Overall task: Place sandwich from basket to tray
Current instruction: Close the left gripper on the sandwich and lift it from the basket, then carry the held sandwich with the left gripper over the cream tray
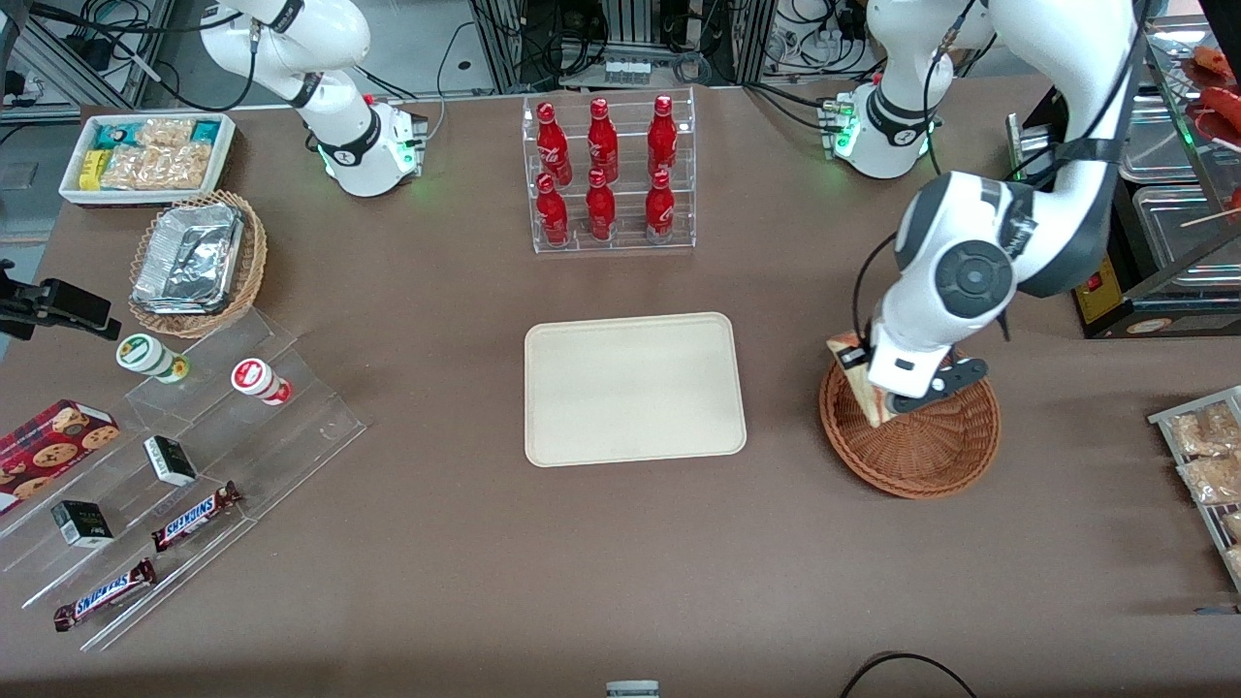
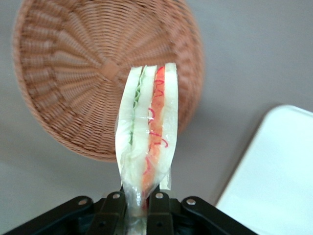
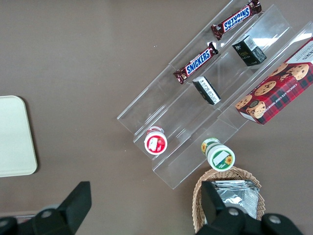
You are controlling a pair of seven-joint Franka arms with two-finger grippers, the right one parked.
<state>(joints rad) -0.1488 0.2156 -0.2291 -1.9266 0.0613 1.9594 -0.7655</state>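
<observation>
My left gripper [image 1: 877, 393] is shut on the sandwich [image 1: 858, 380], a clear-wrapped white wedge with red and green filling. It holds it lifted above the rim of the reddish-brown wicker basket [image 1: 921, 446] on the side toward the tray. In the left wrist view the fingers [image 2: 159, 210] pinch the narrow end of the sandwich [image 2: 149, 132], with the empty basket [image 2: 73, 73] below and a corner of the tray [image 2: 279, 171] beside it. The cream tray [image 1: 635, 388] lies flat and bare at the table's middle.
A clear rack of red bottles [image 1: 606, 174] stands farther from the front camera than the tray. Snack packets [image 1: 1207, 456] lie at the working arm's end. A tan basket with foil [image 1: 194, 262], a white snack bin [image 1: 145, 155] and clear steps with Snickers bars [image 1: 194, 514] lie toward the parked arm's end.
</observation>
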